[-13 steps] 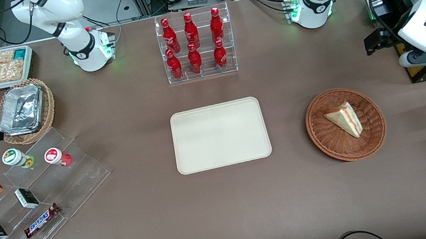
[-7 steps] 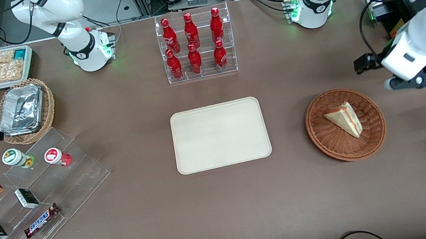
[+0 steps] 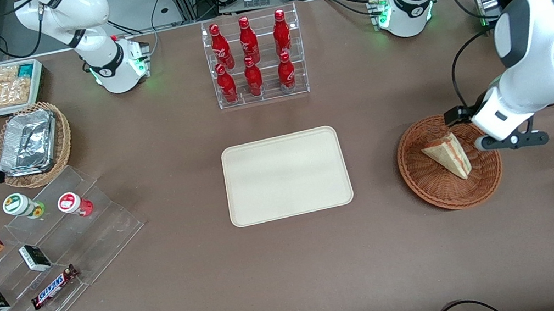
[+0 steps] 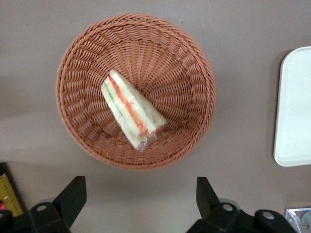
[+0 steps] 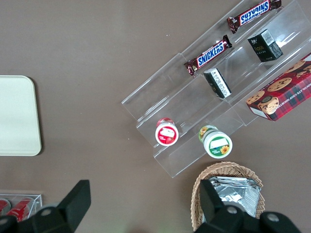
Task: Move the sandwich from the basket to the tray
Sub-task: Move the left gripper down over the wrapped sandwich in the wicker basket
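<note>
- Front view: the sandwich [image 3: 448, 155] lies in the round reddish-brown basket [image 3: 426, 184], which sits on the brown counter [image 3: 296, 275] toward the working arm's end.
- Front view: the cream tray [image 3: 286, 175] lies flat at the middle of the counter, well apart from the basket, with nothing on it.
- Front view: the left arm's pincer [image 3: 496, 134] hangs above the basket's rim at the edge farther from the camera; the white wrist housing hides its fingertips in this view.
- Front view: a clear rack of red bottles [image 3: 254, 59] stands farther from the camera than the tray. Toward the parked arm's end are a lighter wicker basket with foil containers [image 3: 30, 143] and a clear stepped stand with Snickers bars [image 3: 53, 285].
- Left wrist view: the sandwich [image 4: 131, 109] rests tilted on the basket's [image 4: 194, 68] woven floor, its red-orange and green filling edge facing up, clear wrap visible at one tip.
- Left wrist view: the pincer [image 4: 138, 199] is spread wide, released and grasping nothing; both black fingers [image 4: 73, 194] stay outside the basket rim, clear of the sandwich.
- Left wrist view: a corner of the tray [image 4: 294, 107] shows beside the basket, apart from it.
- Right wrist view: the tray's corner [image 5: 17, 116] and the stepped stand [image 5: 214, 97] with snack items appear.
</note>
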